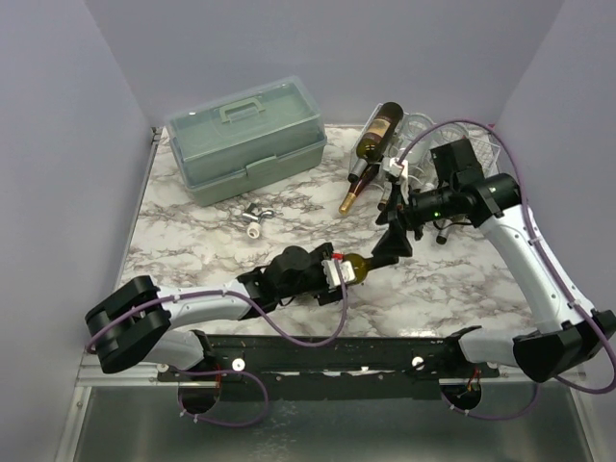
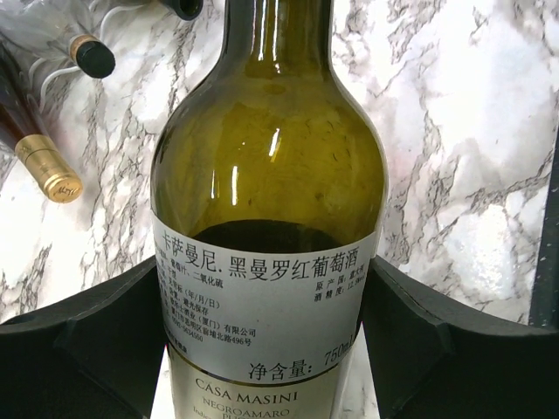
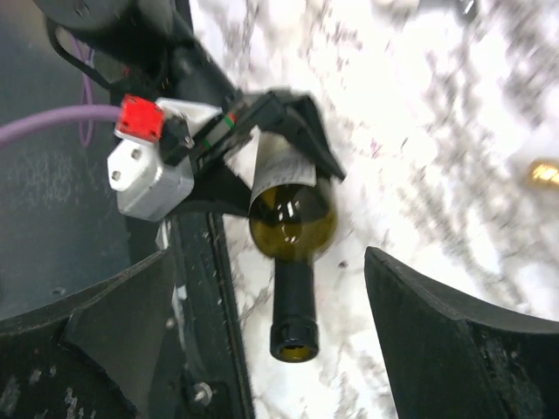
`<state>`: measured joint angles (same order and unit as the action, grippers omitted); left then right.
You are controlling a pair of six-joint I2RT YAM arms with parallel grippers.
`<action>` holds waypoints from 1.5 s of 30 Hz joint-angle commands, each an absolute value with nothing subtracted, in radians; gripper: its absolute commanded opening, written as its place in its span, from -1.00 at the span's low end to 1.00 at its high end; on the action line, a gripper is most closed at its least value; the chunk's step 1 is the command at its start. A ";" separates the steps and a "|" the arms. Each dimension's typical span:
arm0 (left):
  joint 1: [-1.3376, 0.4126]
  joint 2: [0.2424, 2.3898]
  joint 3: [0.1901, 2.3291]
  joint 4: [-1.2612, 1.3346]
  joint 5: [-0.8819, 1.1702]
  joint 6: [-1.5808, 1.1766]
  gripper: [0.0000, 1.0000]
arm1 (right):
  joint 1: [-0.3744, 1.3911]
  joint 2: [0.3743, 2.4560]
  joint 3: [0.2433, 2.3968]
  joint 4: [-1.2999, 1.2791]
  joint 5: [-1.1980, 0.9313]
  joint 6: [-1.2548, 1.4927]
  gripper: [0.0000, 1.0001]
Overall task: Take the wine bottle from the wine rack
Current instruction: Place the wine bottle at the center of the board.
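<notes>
1. Gripping the wine bottle [image 2: 271, 175] across its labelled belly with the left gripper [image 1: 339, 271], jaws closed against the paper on both flanks.
2. Keeping that bottle clear of the wine rack [image 1: 481, 144]: held tilted but mostly upright, low over the marble table [image 1: 192, 241], toward 6 o'clock of its middle, neck aiming at roughly 2 o'clock. Held clearly above the slab, not touching it. Rack sitting well apart at 1 o'clock in the top view.
3. Hanging over the neck with the right gripper [image 1: 389, 231] spread wide, fingers flanking the glass without touching, holding nothing.
4. Judging the task as nearly done, with the removal itself looking complete. Probably needing only a closing of the right jaws on the neck, then an easing apart of the left jaws.
5. Calling for care against rolling if set down: round glass on a smooth, polished, grey-veined slab.
6. Showing glossy olive-green glass, sloped shoulders, a straight neck and an open, uncorked mouth; wearing a white paper label with Chinese print.
7. Contrasting with thin white wire on the basket-like rack, cradling a dark bottle [image 1: 380, 130]; poking out toward 7 o'clock, a gold-foil bottle neck [image 1: 348, 200]; sitting at 11 o'clock, a grey-green translucent plastic toolbox [image 1: 245, 140] with handle.
</notes>
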<state>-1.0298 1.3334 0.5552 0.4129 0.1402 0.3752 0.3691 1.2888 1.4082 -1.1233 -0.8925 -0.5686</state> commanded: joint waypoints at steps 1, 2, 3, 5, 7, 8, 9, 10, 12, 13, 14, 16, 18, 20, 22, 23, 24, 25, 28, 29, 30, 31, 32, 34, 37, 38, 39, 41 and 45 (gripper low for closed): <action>-1.034 1.254 0.529 0.574 0.112 0.243 -1.00 | 0.366 1.240 1.533 -1.015 -0.959 -0.499 0.84; -1.033 1.247 0.522 0.594 0.101 0.222 -1.00 | 0.366 1.238 1.538 -0.982 -0.963 -0.475 0.85; -1.032 1.240 0.511 0.612 0.092 0.196 -1.00 | 0.365 1.239 1.536 -0.962 -0.971 -0.459 0.84; -1.032 1.230 0.485 0.671 0.071 0.149 -1.00 | 0.366 1.243 1.507 -0.934 -0.987 -0.450 0.85; -1.032 1.224 0.454 0.747 0.052 0.108 -1.00 | 0.366 1.234 1.450 -0.899 -0.995 -0.444 0.84; -1.032 1.224 0.440 0.781 0.047 0.092 -1.00 | 0.366 1.225 1.415 -0.878 -1.001 -0.439 0.84; -1.032 1.225 0.428 0.815 0.040 0.079 -1.00 | 0.366 1.212 1.390 -0.854 -1.007 -0.436 0.84; -1.032 1.228 0.419 0.840 0.035 0.068 -1.00 | 0.366 1.201 1.362 -0.833 -1.014 -0.436 0.84; -1.032 1.234 0.406 0.879 0.028 0.051 -1.00 | 0.366 1.176 1.324 -0.782 -1.022 -0.432 0.85; -1.032 1.236 0.402 0.895 0.027 0.044 -1.00 | 0.366 1.167 1.309 -0.765 -1.020 -0.430 0.85; -1.032 1.238 0.400 0.907 0.027 0.040 -1.00 | 0.366 1.160 1.294 -0.737 -1.017 -0.421 0.85; -1.032 1.238 0.399 0.922 0.022 0.025 -1.00 | 0.365 1.157 1.265 -0.702 -1.015 -0.416 0.86; -1.032 1.236 0.396 0.937 0.020 0.011 -1.00 | 0.366 1.163 1.230 -0.676 -1.022 -0.409 0.85; -1.032 1.233 0.390 0.951 0.017 0.006 -1.00 | 0.366 1.163 1.190 -0.631 -1.026 -0.385 0.85; -1.032 1.232 0.388 0.958 0.018 0.005 -1.00 | 0.367 1.168 1.158 -0.594 -1.049 -0.365 0.84; -1.032 1.234 0.387 0.960 0.017 0.005 -1.00 | 0.367 1.171 1.149 -0.581 -1.077 -0.361 0.82; -1.032 1.234 0.387 0.962 0.019 0.005 -1.00 | 0.367 1.173 1.133 -0.563 -1.102 -0.355 0.80; -1.032 1.236 0.389 0.962 0.019 0.005 -1.00 | 0.367 1.174 1.117 -0.524 -1.131 -0.329 0.79; -1.032 1.242 0.389 0.965 0.018 -0.025 -1.00 | 0.368 1.176 1.081 -0.436 -1.156 -0.277 0.73; -1.032 1.244 0.388 0.966 0.019 -0.031 -1.00 | 0.370 1.176 1.075 -0.414 -1.154 -0.275 0.71; -1.032 1.245 0.389 0.969 0.020 -0.037 -1.00 | 0.371 1.178 1.075 -0.399 -1.148 -0.277 0.68; -1.032 1.247 0.389 0.971 0.018 -0.044 -1.00 | 0.371 1.179 1.074 -0.392 -1.149 -0.283 0.65; -1.032 1.249 0.389 0.974 0.019 -0.048 -1.00 | 0.372 1.182 1.077 -0.388 -1.158 -0.292 0.61; -1.032 1.254 0.388 0.982 0.019 -0.055 -1.00 | 0.376 1.191 1.084 -0.387 -1.179 -0.310 0.46; -1.032 1.259 0.384 0.992 0.015 -0.060 -1.00 | 0.377 1.199 1.083 -0.388 -1.198 -0.335 0.28; -1.032 1.261 0.380 0.996 0.012 -0.061 -1.00 | 0.379 1.202 1.081 -0.389 -1.199 -0.339 0.22; -1.032 1.260 0.378 1.000 0.012 -0.063 -1.00 | 0.380 1.206 1.080 -0.391 -1.201 -0.343 0.14; -1.032 1.259 0.373 1.006 0.009 -0.066 -1.00 | 0.384 1.210 1.078 -0.397 -1.201 -0.357 -0.02; -1.032 1.263 0.368 1.020 0.009 -0.081 -1.00 | 0.400 1.215 1.089 -0.438 -1.204 -0.402 -0.47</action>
<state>-1.0298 1.2705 0.3630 0.8616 0.0322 -0.0494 0.3805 1.2064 1.0798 -0.4145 -1.1641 -0.3458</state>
